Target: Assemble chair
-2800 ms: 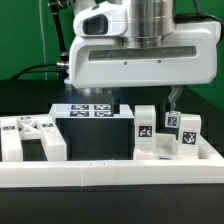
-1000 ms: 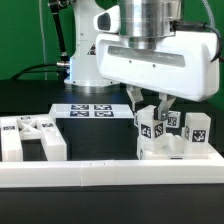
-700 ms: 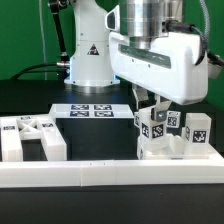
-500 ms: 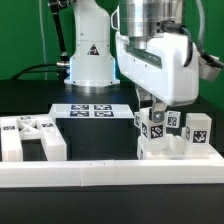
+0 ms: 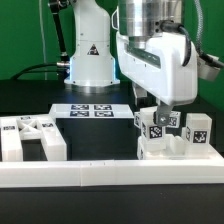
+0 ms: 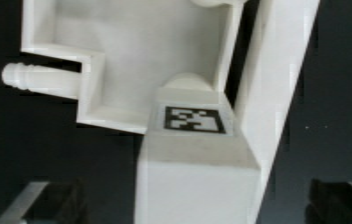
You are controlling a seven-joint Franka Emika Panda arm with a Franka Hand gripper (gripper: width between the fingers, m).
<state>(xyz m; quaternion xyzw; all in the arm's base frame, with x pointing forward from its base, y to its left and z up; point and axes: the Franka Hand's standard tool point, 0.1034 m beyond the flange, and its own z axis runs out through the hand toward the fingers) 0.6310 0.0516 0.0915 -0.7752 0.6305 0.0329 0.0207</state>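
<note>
White chair part (image 6: 199,150) stands between the tool's (image 6: 194,205) spread fingers (image 6: 40,205), touching neither.

Marker board (image 5: 90,110) flat on the black table (image 5: 100,142), long white rail (image 5: 110,176) in front

Black bench (image 5: 100,138) is carrying the marker board (image 5: 90,110); chair-part cluster (image 5: 30,140) is sitting on the exterior view's left of it, second cluster (image 5: 165,145) on its right, white rail (image 5: 110,176) lying camera-side.
</note>
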